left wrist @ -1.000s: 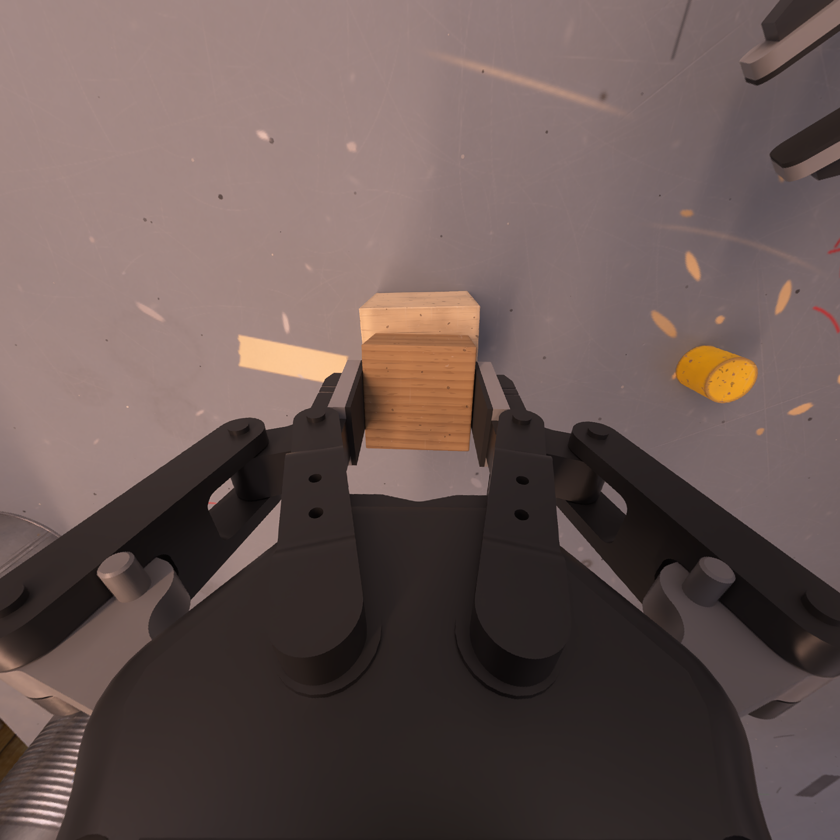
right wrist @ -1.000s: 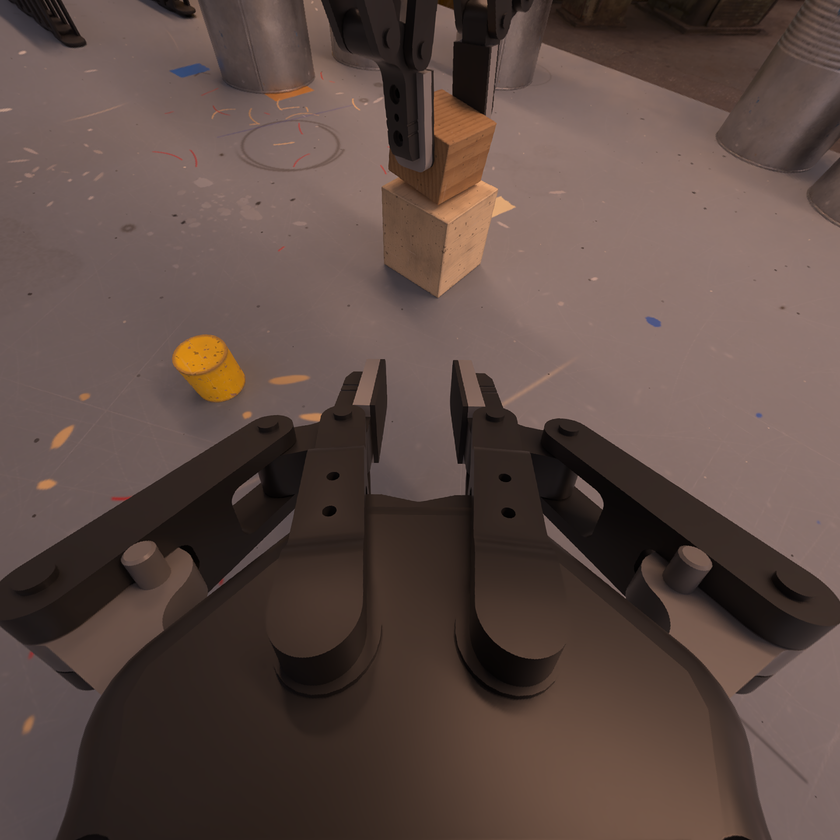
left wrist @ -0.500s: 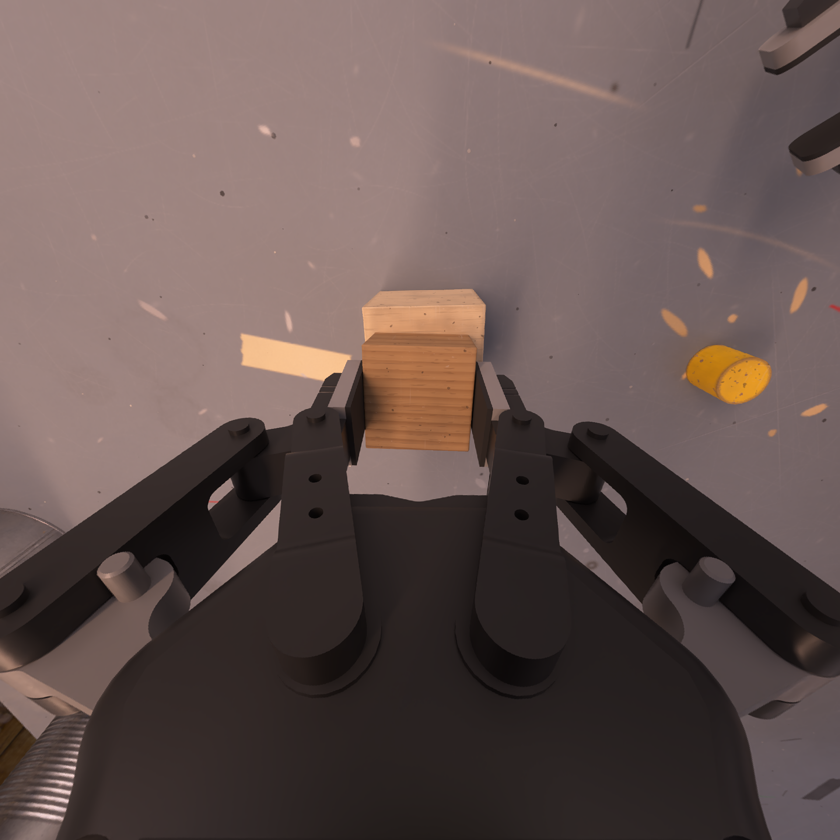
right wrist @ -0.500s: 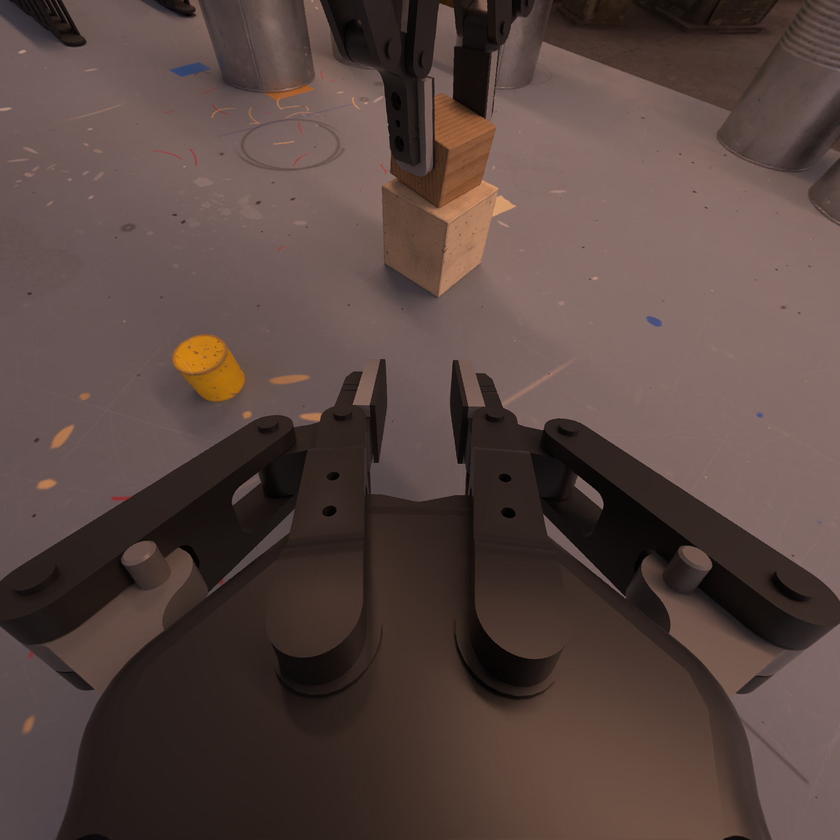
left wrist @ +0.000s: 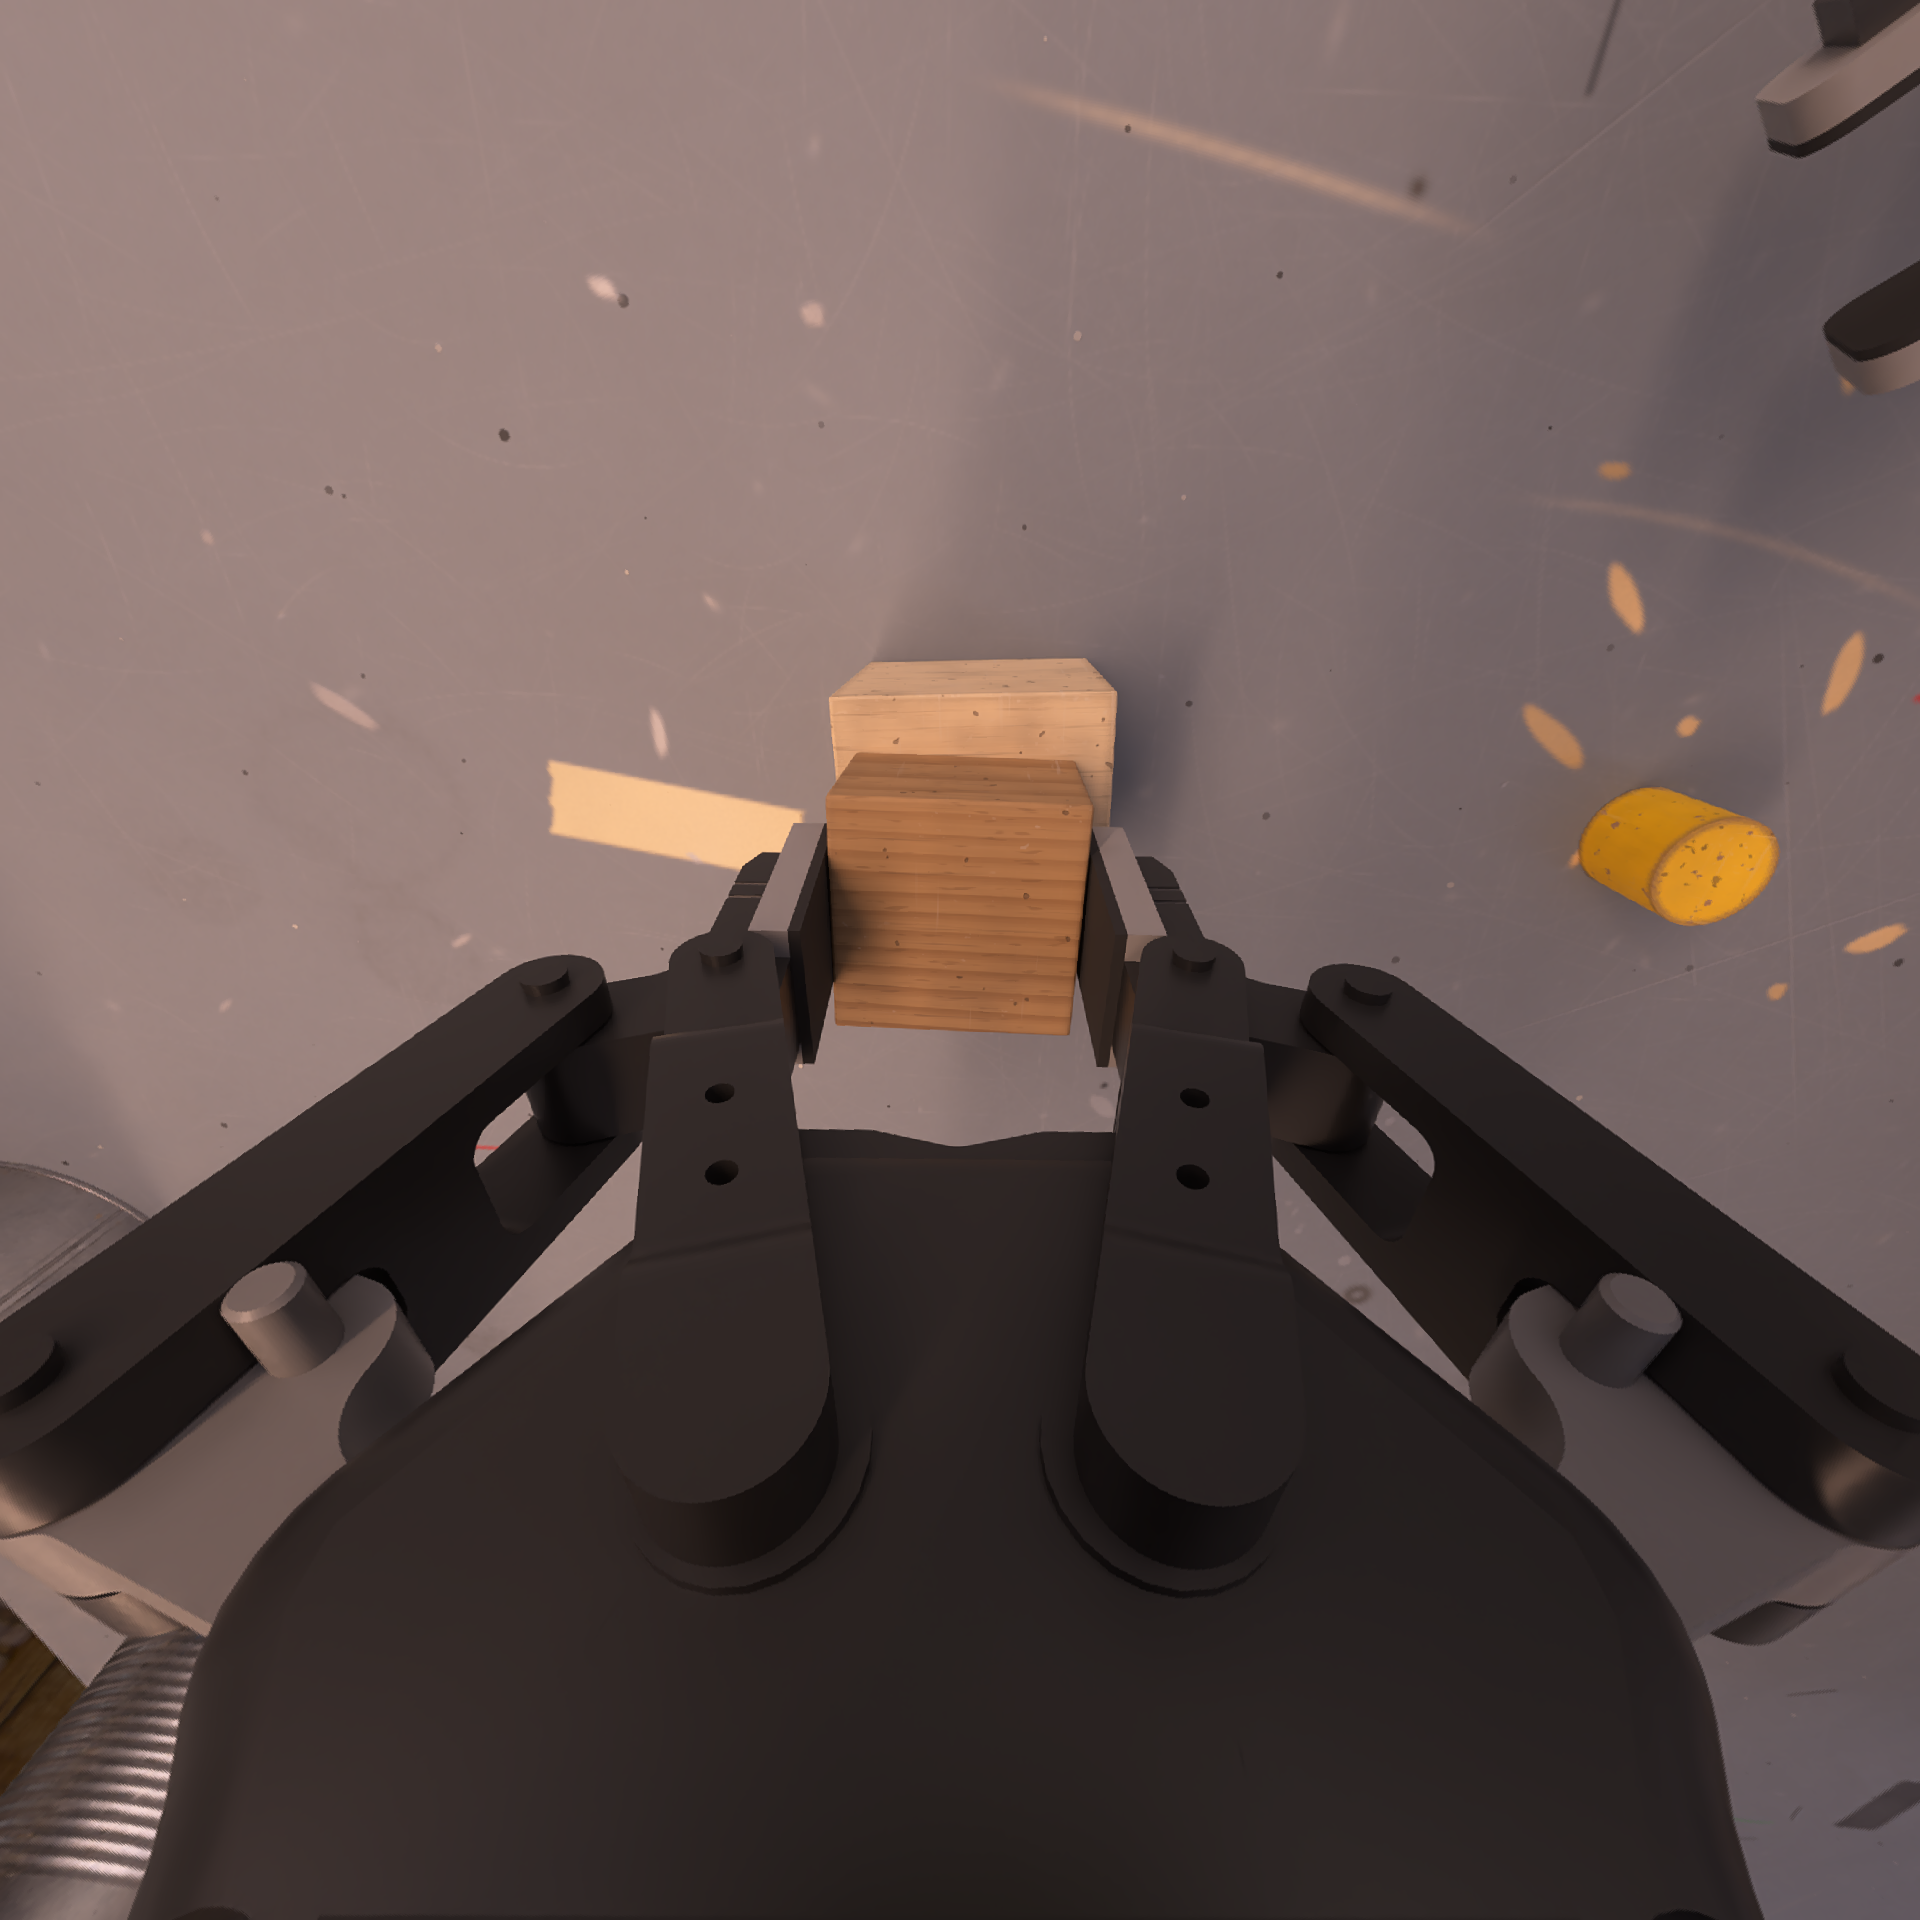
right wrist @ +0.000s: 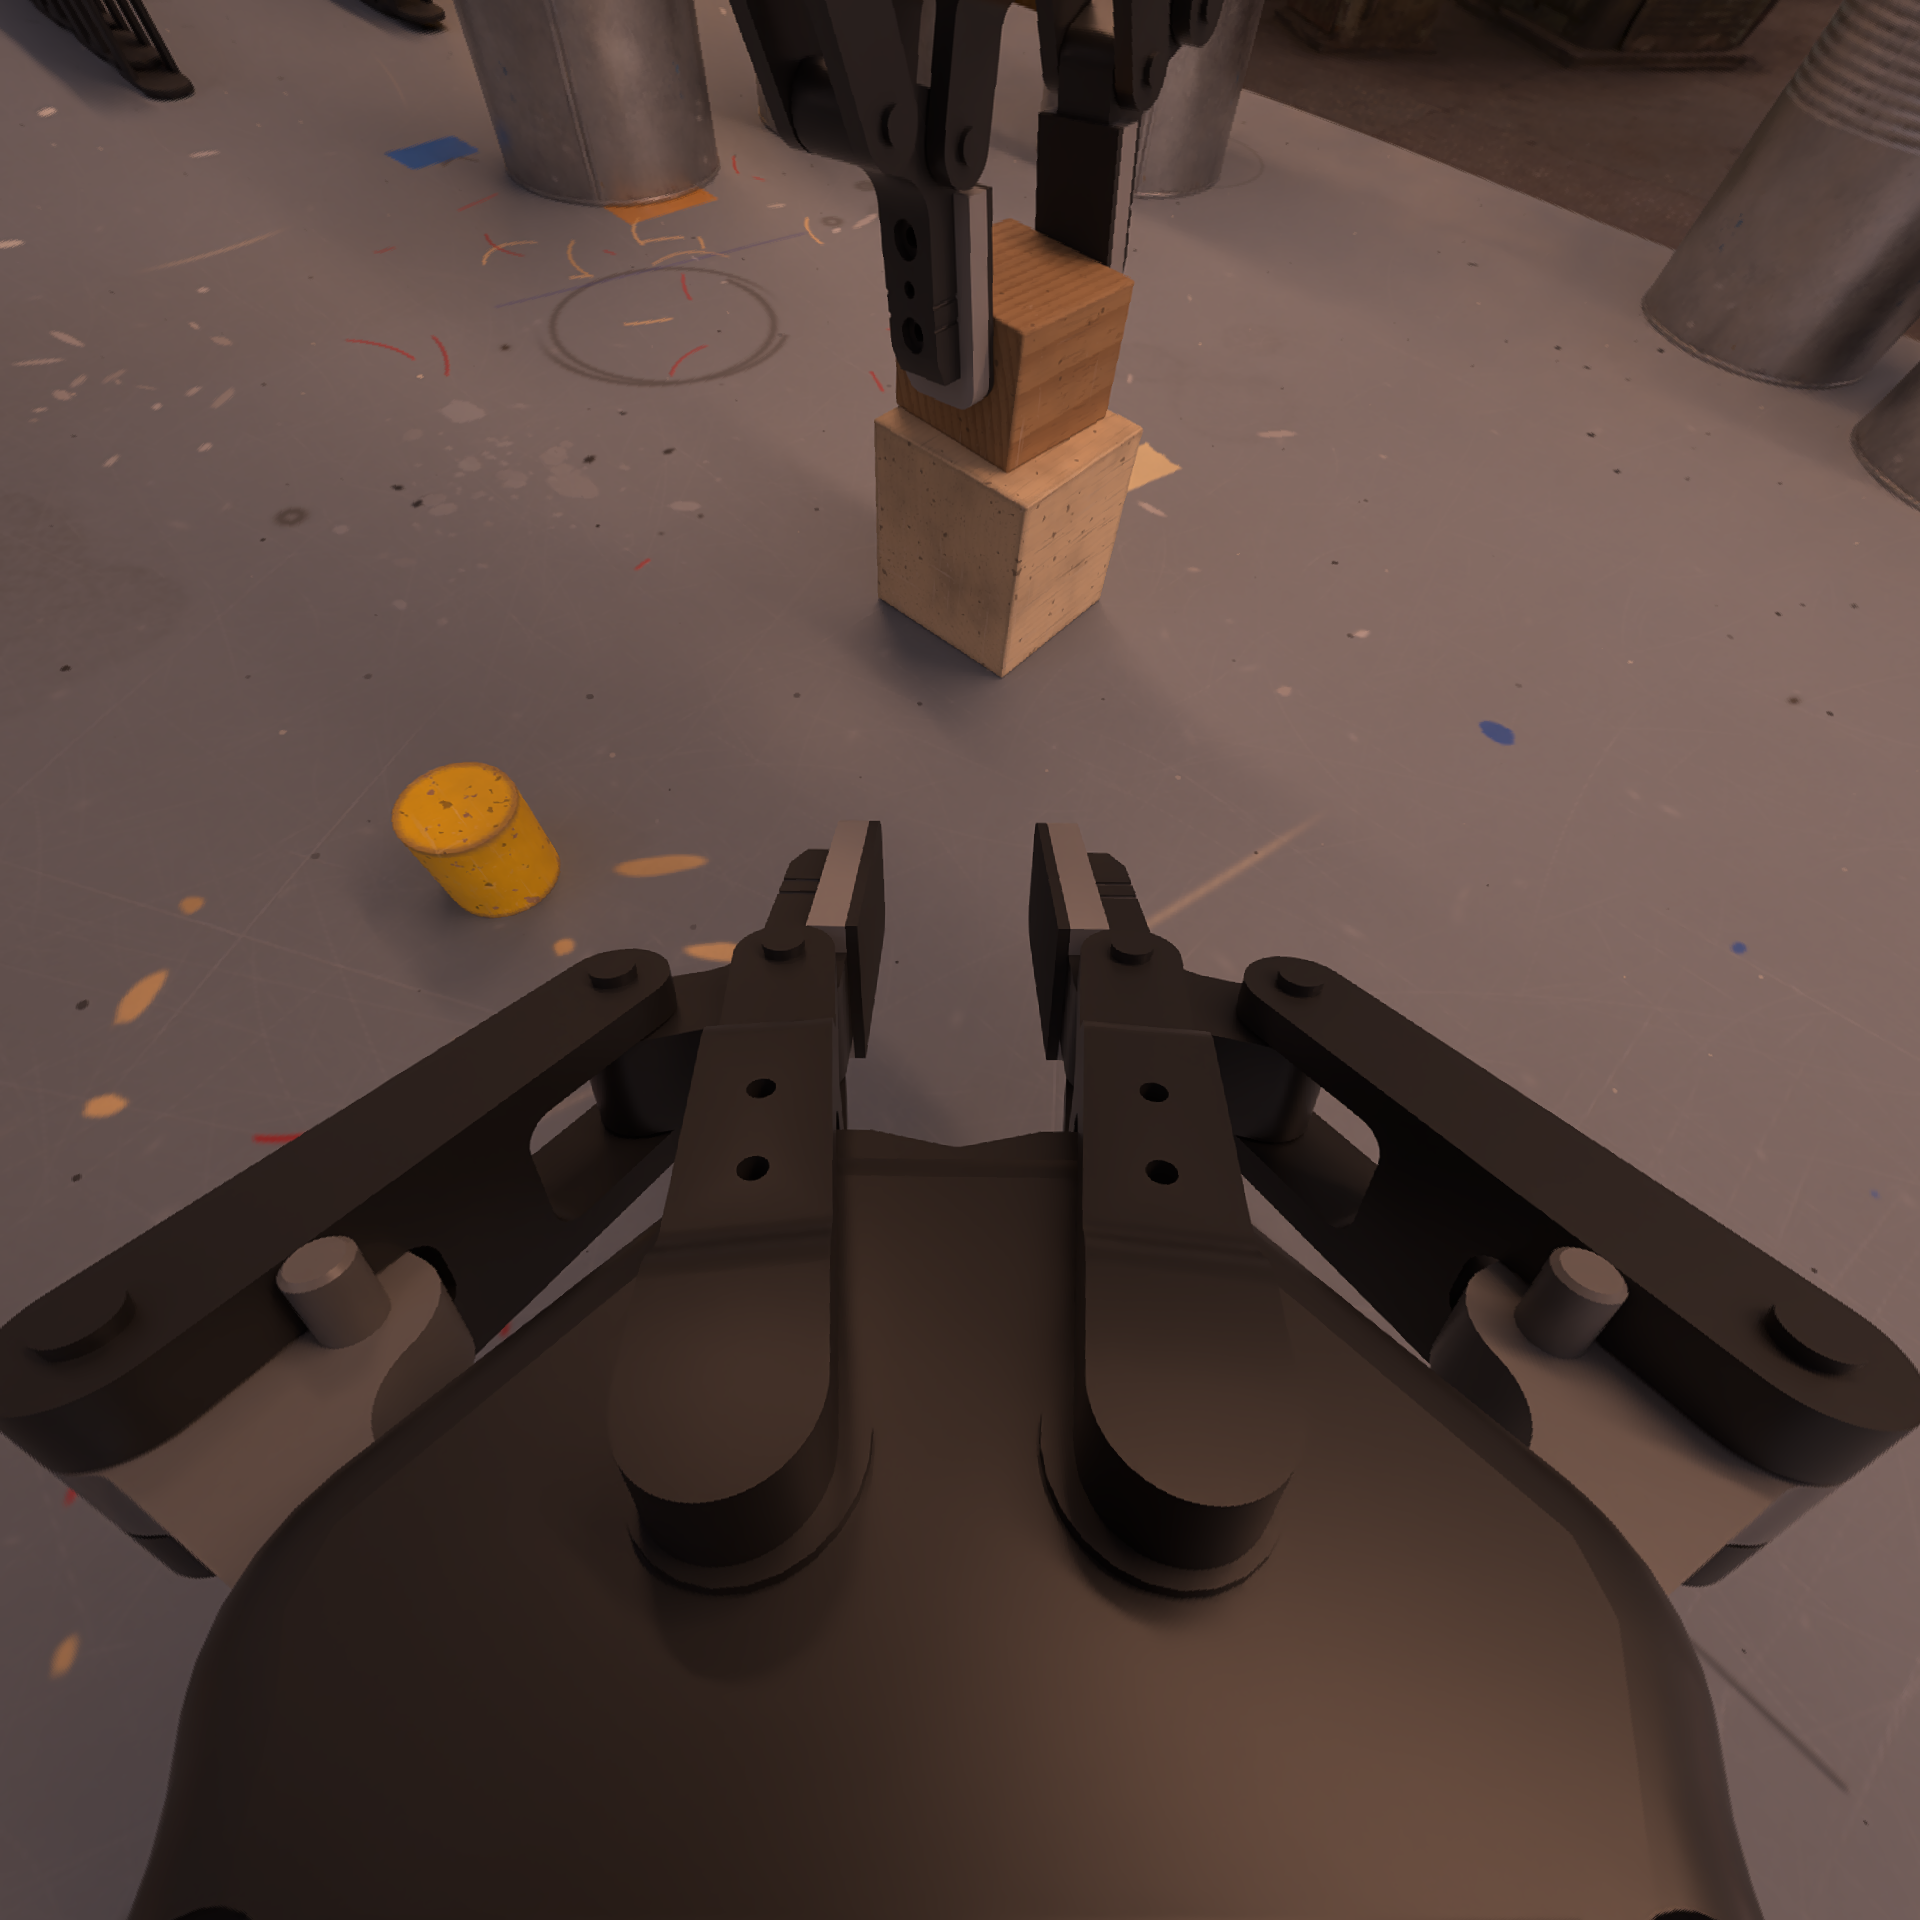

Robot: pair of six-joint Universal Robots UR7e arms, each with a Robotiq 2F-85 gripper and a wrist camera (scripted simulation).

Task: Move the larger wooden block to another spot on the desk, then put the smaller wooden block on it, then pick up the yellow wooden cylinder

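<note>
My left gripper [left wrist: 956,935] pinched the smaller wooden block [left wrist: 954,894], resting on the larger wooden block [right wrist: 997,540] but unreleased. My right gripper [right wrist: 956,914] hung spread, empty. The yellow wooden cylinder [right wrist: 476,837] lay unlifted on the bench [right wrist: 1455,831].

Dim, warm light w/ purplish cast on counter [right wrist: 1455,582]. Both views sharp, no blur or glare. Soft shadow falls right of pale block [left wrist: 971,707]; faint one left of the stack in right wrist view. Wide-angle bend at edges: metal cans [right wrist: 1797,239] lean outward.
</note>
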